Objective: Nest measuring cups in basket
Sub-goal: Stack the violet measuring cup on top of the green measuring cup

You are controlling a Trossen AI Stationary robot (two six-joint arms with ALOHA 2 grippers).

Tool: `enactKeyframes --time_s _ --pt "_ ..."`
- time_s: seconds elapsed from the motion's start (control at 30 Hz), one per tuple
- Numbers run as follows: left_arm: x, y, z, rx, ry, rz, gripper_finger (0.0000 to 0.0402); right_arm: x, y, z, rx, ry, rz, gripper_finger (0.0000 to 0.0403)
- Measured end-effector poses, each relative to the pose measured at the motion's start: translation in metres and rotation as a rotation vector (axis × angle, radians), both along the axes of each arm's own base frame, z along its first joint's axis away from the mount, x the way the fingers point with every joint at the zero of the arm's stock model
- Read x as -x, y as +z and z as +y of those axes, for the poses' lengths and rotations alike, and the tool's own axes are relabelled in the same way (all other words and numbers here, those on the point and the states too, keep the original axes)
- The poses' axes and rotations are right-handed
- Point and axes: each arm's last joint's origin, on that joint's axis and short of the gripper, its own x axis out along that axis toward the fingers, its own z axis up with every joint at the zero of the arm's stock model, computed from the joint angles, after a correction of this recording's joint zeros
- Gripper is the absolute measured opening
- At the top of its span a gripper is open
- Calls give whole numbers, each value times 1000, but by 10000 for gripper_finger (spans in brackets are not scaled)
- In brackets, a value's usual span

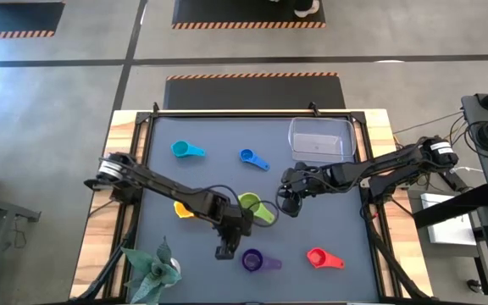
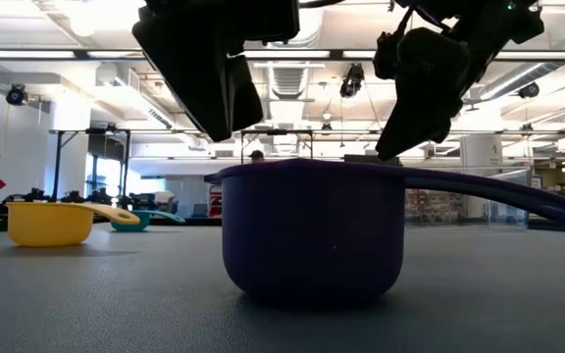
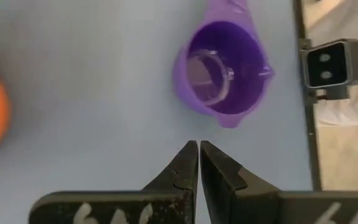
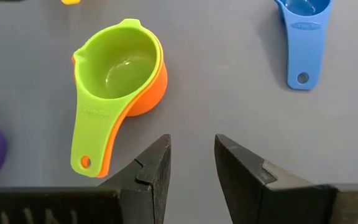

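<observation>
Nearest you on the bench, the purple cup (image 1: 251, 259) sits just past your left tool (image 3: 199, 149), whose fingers are together. Farther back, your right tool (image 4: 191, 152) hangs parted and empty beside the green cup (image 4: 114, 68) nested in the orange cup (image 4: 151, 90); the basket (image 1: 321, 138) stands beyond.

The high camera is looking straight down from well above, taking in the whole worktop (image 1: 227, 178). The low camera is sitting at worktop level, facing across into the room, very near the purple cup (image 2: 312, 230), which the high view is also showing (image 1: 252, 259). The left wrist camera is looking down close on that same cup (image 3: 222, 74). The right wrist camera is looking down on the green cup (image 4: 114, 74), also seen from above (image 1: 251, 203).
</observation>
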Motion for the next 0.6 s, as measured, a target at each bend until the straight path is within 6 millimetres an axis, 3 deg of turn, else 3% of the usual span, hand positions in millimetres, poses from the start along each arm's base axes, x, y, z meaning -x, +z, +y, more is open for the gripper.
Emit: enactKeyframes --time_s 0.6 --pt "-12 -21 -2 -26 67 -5 0 0 0 -1 31 -4 1 114"
